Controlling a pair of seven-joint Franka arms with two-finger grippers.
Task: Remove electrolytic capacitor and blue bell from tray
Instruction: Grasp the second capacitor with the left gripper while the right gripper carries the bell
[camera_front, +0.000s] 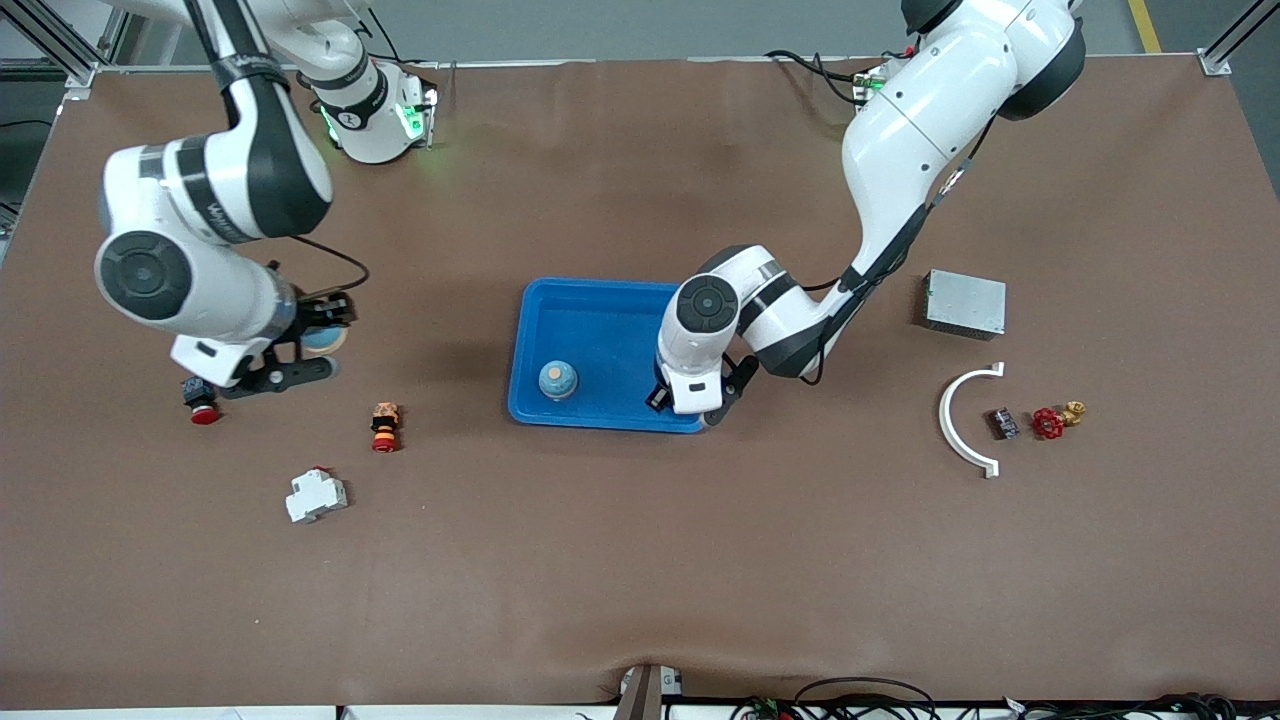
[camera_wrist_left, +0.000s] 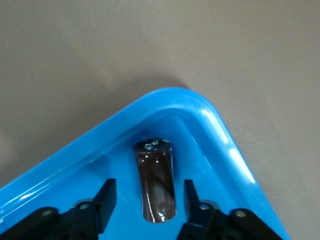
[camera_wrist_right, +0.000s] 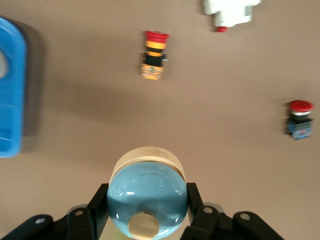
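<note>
A dark brown cylindrical capacitor (camera_wrist_left: 156, 187) lies on the floor of the blue tray (camera_front: 600, 310), in a corner (camera_wrist_left: 190, 102). My left gripper (camera_wrist_left: 150, 186) straddles it, open, with a gap on each side; in the front view the gripper (camera_front: 690, 405) hides it. A blue bell (camera_front: 558, 380) stands in the tray. My right gripper (camera_wrist_right: 147, 190) is shut on another blue bell (camera_wrist_right: 147, 197) with a pale base, held over the table (camera_front: 322, 338) toward the right arm's end.
Two red-capped push buttons (camera_front: 203, 400) (camera_front: 385, 427) and a white breaker (camera_front: 316, 494) lie by the right gripper. Toward the left arm's end are a grey metal box (camera_front: 964, 303), a white curved piece (camera_front: 965, 420), a small dark part (camera_front: 1003, 423) and a red valve (camera_front: 1050, 422).
</note>
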